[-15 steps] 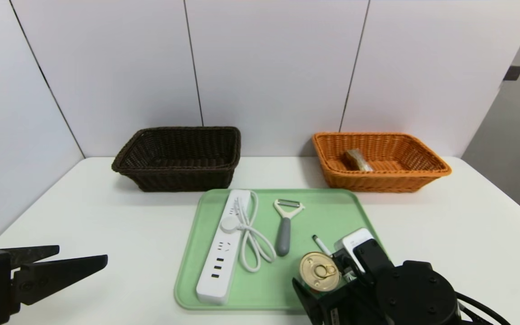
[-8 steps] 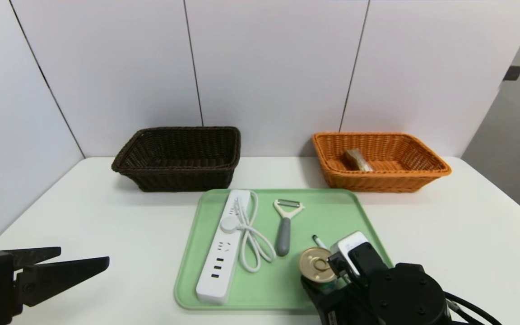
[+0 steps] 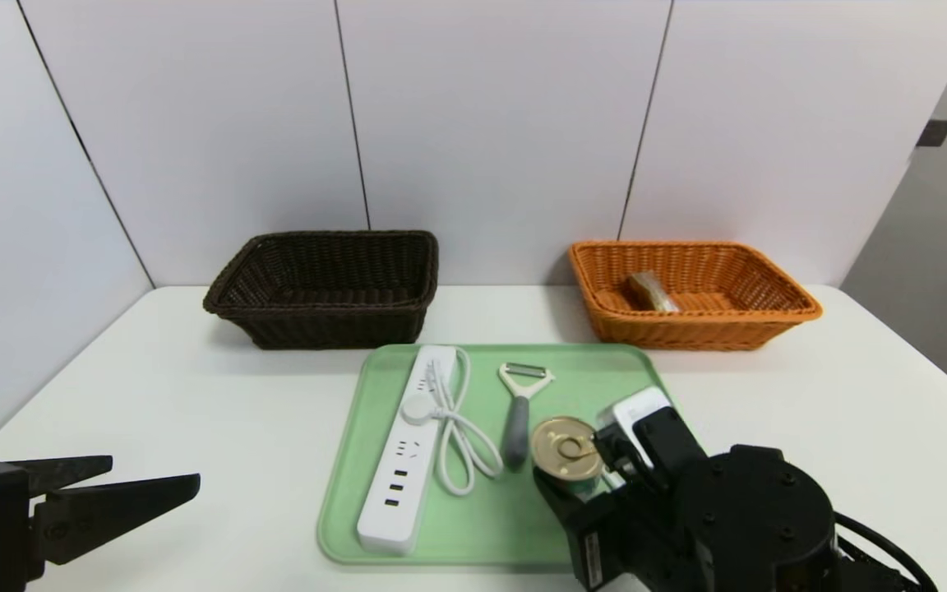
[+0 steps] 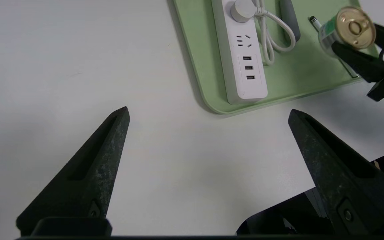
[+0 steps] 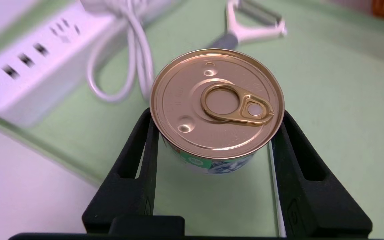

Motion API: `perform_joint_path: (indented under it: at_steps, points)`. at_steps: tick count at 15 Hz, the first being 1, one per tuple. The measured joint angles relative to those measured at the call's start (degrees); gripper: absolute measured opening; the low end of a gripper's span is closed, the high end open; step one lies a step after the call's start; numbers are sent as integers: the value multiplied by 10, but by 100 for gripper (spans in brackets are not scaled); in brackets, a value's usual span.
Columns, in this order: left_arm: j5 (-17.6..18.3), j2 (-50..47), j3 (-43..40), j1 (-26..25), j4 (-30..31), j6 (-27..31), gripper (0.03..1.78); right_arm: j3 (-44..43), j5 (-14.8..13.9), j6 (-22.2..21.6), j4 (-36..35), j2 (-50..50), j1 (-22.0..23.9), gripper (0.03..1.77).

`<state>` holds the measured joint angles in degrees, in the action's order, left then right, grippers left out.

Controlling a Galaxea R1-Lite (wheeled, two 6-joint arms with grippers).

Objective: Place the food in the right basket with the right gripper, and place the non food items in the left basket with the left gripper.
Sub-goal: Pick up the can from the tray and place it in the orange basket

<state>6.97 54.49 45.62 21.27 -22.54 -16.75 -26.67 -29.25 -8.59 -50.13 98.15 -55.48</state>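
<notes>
Two black fingers [image 5: 145, 146] of the right gripper [image 5: 217, 143] pinch the can [image 5: 217, 103] by its sides just under the gold lid, and it hangs upright, clear of the green tray [image 3: 473, 526]. In my judgement the lift is under way, and the grip sits high on the wall, so the carry should be slow and level to keep the can from slipping or tipping.

Just beside it on the tray lie the peeler [image 3: 519, 411], the coiled cord [image 3: 461, 436] and the white power strip [image 3: 408, 444]; a marker [image 4: 314, 22] lies under the can. Rising well above these and the tray rim before swinging looks wise.

Right at the tray's back edge stands the orange basket [image 3: 691, 333], which already holds one wrapped item [image 3: 650, 292]; its wicker rim is the edge to clear.

Off to the left, the left gripper [image 4: 208, 113] hovers over bare table, fingers spread wide, empty, well apart from the brown basket [image 3: 325, 321].
</notes>
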Motion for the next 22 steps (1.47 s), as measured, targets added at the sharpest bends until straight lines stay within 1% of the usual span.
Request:
perform_joint_path:
  at_steps: [2, 3, 6, 8, 10, 11, 12, 14, 16, 19, 22]
  points:
    - [0, 0, -2, 0, 0, 0, 169, -56, 2, 21, 26, -19, 25, 97]
    - [0, 0, -2, 0, 0, 0, 169, -93, 5, 27, 53, -28, 45, 97]
    - [0, 3, -1, 2, 0, 1, 169, -208, 29, 33, 145, -42, 129, 97]
    - [0, 7, -1, 7, 0, 1, 169, -291, 39, 33, 208, -41, 182, 97]
    - [-1, 10, -1, 14, 1, 0, 169, -369, 60, 28, 277, -26, 248, 97]
    - [-1, 12, -1, 15, 1, 0, 169, -397, 73, 26, 300, -13, 279, 97]
    - [-1, 12, -1, 15, 1, 0, 169, -423, 86, 25, 310, 5, 309, 97]
    - [-1, 15, -1, 15, 2, 0, 169, -458, 106, 22, 314, 42, 354, 97]
    - [-1, 16, -1, 16, 2, 0, 169, -486, 116, 21, 314, 81, 388, 97]
    - [-2, 19, -1, 16, 2, 0, 169, -517, 126, 10, 314, 137, 421, 97]
    - [-2, 23, -2, 16, 2, 0, 169, -525, 150, -1, 315, 170, 439, 97]
